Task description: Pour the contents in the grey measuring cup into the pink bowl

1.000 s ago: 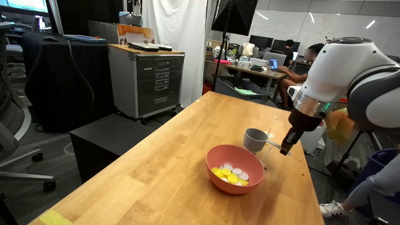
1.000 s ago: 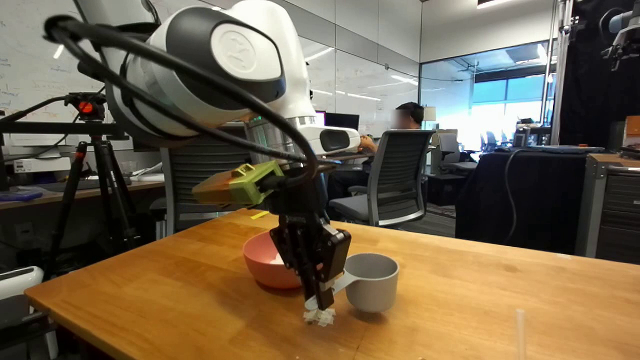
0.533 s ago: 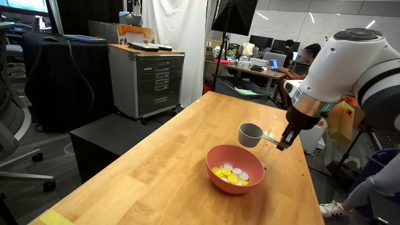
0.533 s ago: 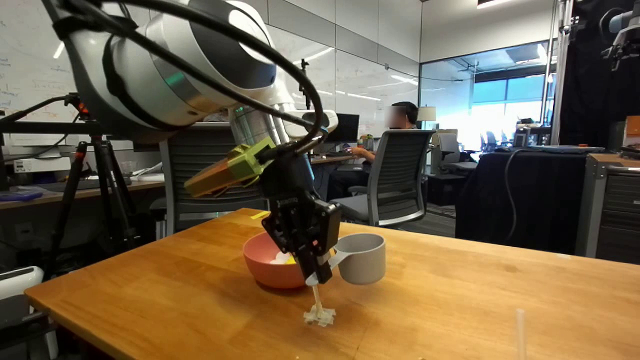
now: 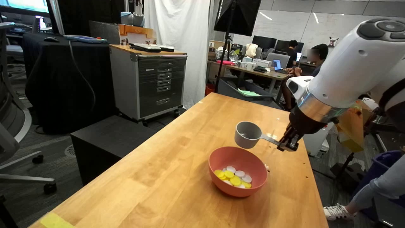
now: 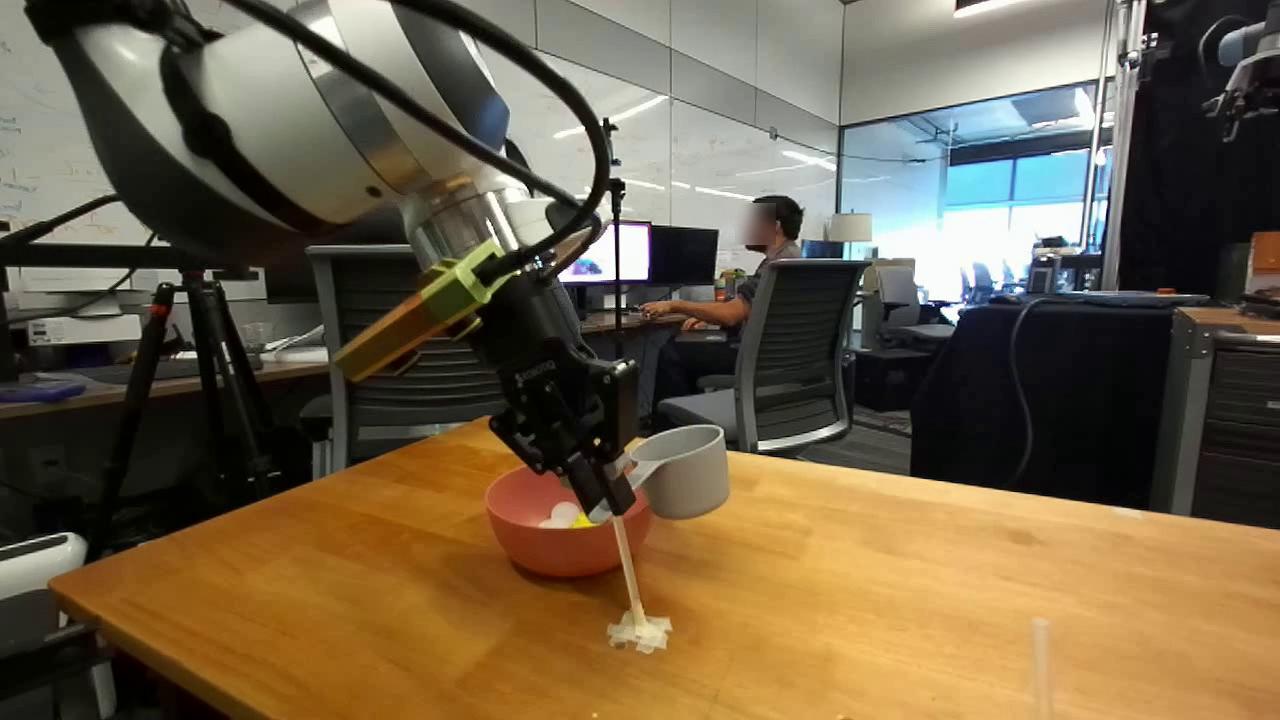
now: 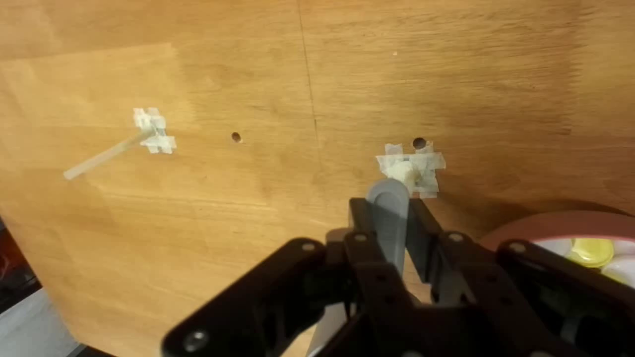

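Observation:
My gripper (image 5: 286, 145) is shut on the handle (image 7: 390, 213) of the grey measuring cup (image 5: 247, 134), and its fingers stand on either side of it in the wrist view. The cup (image 6: 685, 475) hangs in the air above the table, slightly tilted, beyond the pink bowl (image 5: 218, 158) in an exterior view and just right of it (image 6: 555, 550) in an exterior view. Only plain grey shows in the visible part of the cup's inside. Yellow discs (image 5: 235, 180) lie with white discs (image 5: 239, 173) in the bowl.
A thin pale stick (image 6: 628, 565) rises from a tape patch (image 7: 431, 161) close below the gripper. Another taped stick (image 7: 106, 153) stands farther along the wooden table (image 5: 152, 177). A black box (image 5: 110, 136) sits beside the table's edge.
The gripper has risen with the cup in it, and the cup has shifted left in both exterior views. Arm and cup have tilted more. The bowl and its discs have stayed put.

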{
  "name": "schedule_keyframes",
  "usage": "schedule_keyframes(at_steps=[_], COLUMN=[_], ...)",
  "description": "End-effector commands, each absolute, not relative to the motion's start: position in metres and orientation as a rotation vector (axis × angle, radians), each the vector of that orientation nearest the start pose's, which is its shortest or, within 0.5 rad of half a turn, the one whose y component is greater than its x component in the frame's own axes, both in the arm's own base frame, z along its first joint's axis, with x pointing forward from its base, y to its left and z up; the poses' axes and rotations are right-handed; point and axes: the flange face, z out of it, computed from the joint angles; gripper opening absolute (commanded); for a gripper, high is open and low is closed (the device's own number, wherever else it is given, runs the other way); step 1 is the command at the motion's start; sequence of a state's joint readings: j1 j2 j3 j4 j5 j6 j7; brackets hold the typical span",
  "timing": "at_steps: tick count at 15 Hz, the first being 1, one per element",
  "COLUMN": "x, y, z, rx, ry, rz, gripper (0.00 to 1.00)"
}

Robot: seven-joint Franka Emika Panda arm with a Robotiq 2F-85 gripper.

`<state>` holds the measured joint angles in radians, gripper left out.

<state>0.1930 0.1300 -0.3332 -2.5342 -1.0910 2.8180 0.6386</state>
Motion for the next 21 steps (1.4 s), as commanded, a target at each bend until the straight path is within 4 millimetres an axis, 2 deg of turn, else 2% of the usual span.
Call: schedule_keyframes(at_steps=[1,3,6,13,21], x=[0.440,0.434,0.424,0.401,0.386], y=[-0.014,-0.009,-0.001,0.022,0.052], z=[0.258,0.266,0.266,0.237,0.216], rx=[-3.548,-3.576,-3.619,-3.732,-3.849], ry=[-0.463,-0.493,-0.540,-0.688,-0.843], rz=[-0.560,-0.653,-0.737,-0.823,-0.968], gripper=[0.06,0.06,0.06,0.06,0.06])
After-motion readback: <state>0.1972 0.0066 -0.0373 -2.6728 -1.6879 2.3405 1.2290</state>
